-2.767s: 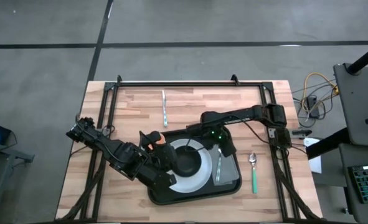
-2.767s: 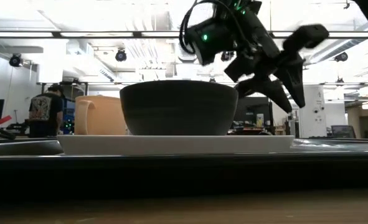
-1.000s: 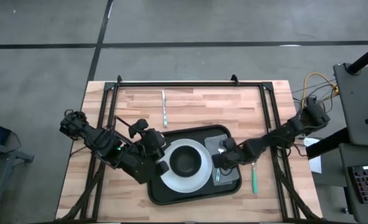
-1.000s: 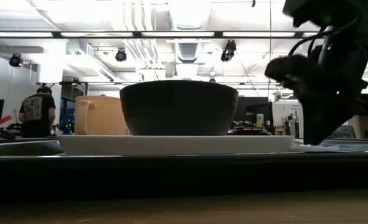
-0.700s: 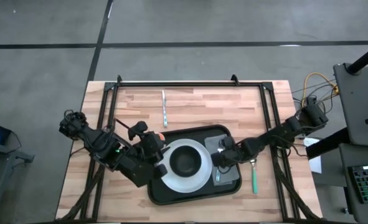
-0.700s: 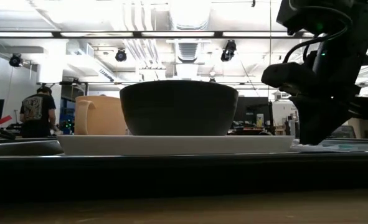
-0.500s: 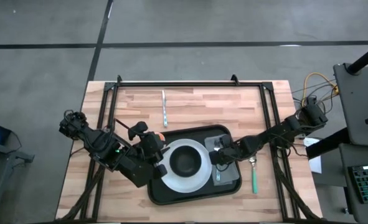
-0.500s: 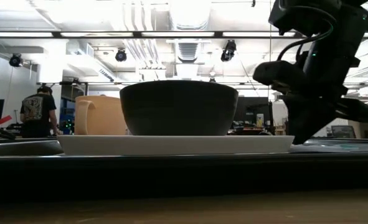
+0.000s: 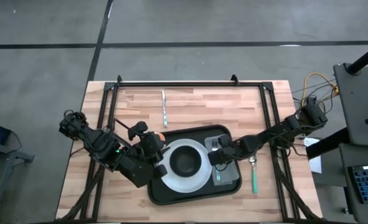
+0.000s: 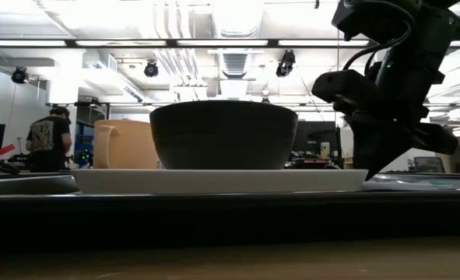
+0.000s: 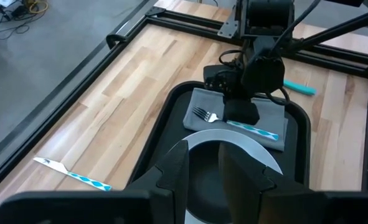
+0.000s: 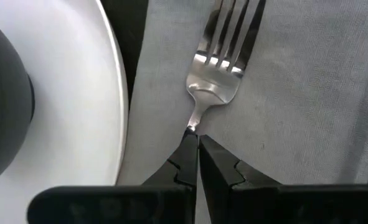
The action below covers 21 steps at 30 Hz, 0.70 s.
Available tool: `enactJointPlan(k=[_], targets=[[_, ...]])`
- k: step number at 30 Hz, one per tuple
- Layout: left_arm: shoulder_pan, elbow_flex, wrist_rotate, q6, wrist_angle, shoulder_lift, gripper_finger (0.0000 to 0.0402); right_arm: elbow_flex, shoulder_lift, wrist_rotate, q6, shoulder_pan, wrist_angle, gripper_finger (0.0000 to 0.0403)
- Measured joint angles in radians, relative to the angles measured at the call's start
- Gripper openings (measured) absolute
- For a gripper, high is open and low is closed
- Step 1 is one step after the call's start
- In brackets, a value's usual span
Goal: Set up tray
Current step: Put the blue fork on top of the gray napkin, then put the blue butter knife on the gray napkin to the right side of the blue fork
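The tray [image 9: 196,193] is seen at the middle of the surface [image 9: 140,106], toward its near edge, its long axis running from the left arm's side to the right arm's side. On its right part a grey napkin [image 12: 283,106] is laid, and on that a fork [image 12: 224,50], tines pointing away from the right pincer [image 12: 194,146]. That pincer is pressed fully shut on the fork's neck, low over the napkin, just beside the plate [image 9: 193,182]. The left pincer [image 11: 202,177] is held partly open over the plate's left edge, nothing visibly gripped.

Counted: one tray, one plate, one dark bowl [image 9: 185,162], one tan mug [image 10: 124,144], one napkin, one fork. Off the tray lie one knife [image 9: 164,107] and one green-handled spoon [image 9: 254,174], the spoon nearer the right arm.
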Motion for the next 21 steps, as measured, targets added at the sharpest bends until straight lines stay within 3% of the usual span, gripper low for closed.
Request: enactJointPlan(k=[15,21], targets=[[0.001,0.0,-0.006,0.008,-0.017,0.0,0.007,0.003,-0.006,-0.01,-0.031,-0.013,-0.001,0.0009],[0.002,0.0,-0.034,0.008,-0.034,0.0,0.007,0.116,-0.048,0.0,-0.32,-0.083,0.039,0.0009]])
